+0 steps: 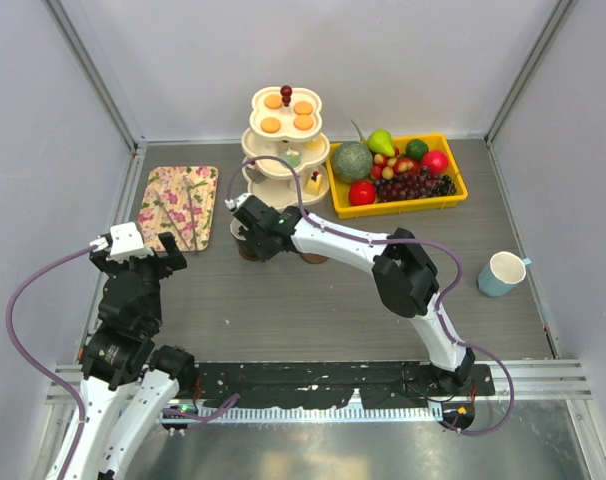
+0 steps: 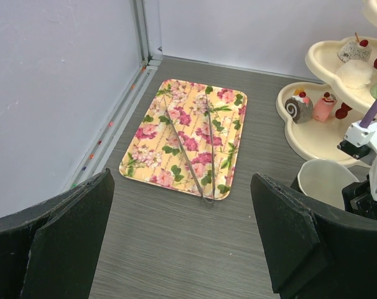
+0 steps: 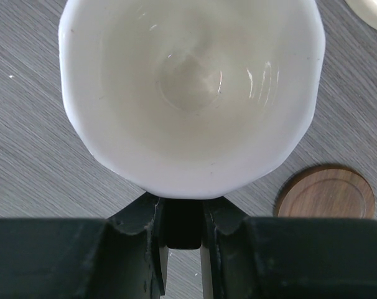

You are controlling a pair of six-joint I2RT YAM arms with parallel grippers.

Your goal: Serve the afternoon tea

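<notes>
My right gripper (image 3: 182, 224) is shut on the black handle of the black mug (image 3: 188, 93), whose white inside fills the right wrist view. From above, that gripper (image 1: 249, 228) covers the mug, just in front of the cream tiered stand (image 1: 283, 150). The mug's rim also shows in the left wrist view (image 2: 325, 182). I cannot tell whether it rests on the table. The stand holds orange tarts (image 1: 288, 110) on top, a yellow cake wedge (image 1: 313, 185) and other small sweets (image 2: 313, 106) lower down. The white-and-blue mug (image 1: 503, 273) stands at the right. My left gripper (image 1: 143, 258) is open and empty near the flowered tray (image 2: 148, 159).
Metal tongs (image 2: 191, 149) lie on the flowered tray. A round wooden coaster (image 3: 325, 193) lies beside the black mug, also visible from above (image 1: 314, 258). A yellow tray of fruit (image 1: 398, 172) stands at the back right. Grey walls close in the sides and the back.
</notes>
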